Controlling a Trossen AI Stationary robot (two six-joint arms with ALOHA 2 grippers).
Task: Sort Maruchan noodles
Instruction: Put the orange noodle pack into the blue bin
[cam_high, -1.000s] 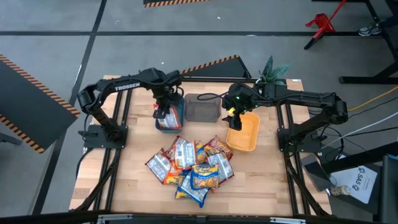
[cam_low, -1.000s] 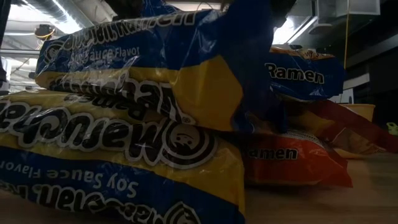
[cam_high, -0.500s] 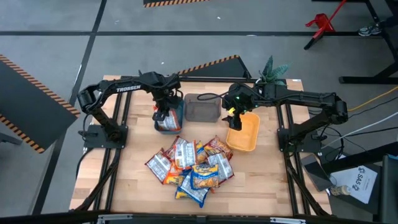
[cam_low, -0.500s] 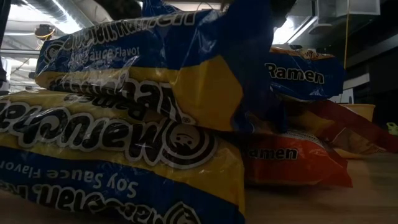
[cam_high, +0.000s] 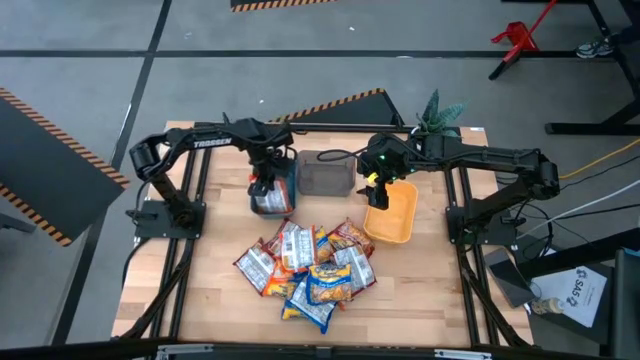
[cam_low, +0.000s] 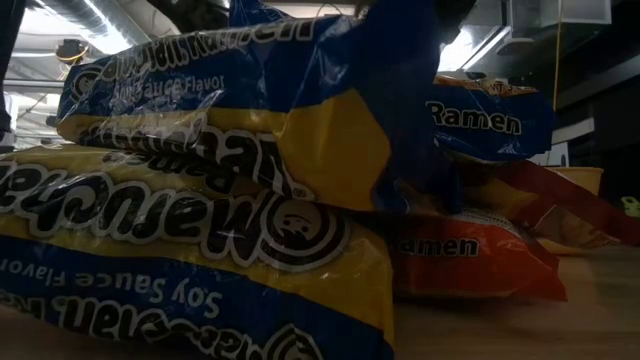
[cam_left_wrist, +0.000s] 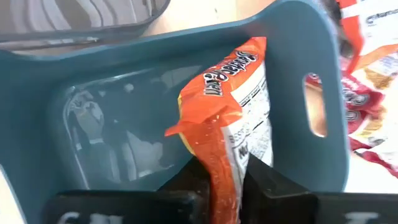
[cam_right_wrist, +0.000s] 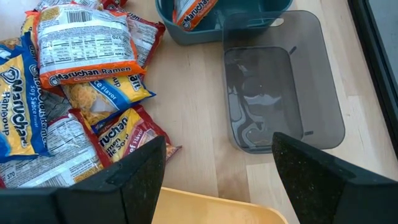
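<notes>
Since the earlier frame, the left arm is seen shifted slightly over the teal tray (cam_left_wrist: 323, 74). An orange packet (cam_left_wrist: 233, 118) is gripped by the left gripper (cam_left_wrist: 225, 186) inside it. Farther off, the right gripper (cam_right_wrist: 217, 171) is held released above the yellow tray (cam_high: 392, 218); the packet pile (cam_high: 305, 262) lies mid-table.

- Left pincer (cam_high: 267, 187) sits over the teal tray (cam_high: 285, 190)
- Right pincer (cam_high: 373, 188) hangs above the orange tray (cam_high: 393, 222)
- Noodle packets (cam_high: 308, 262) lie heaped mid-bench (cam_high: 220, 290)
</notes>
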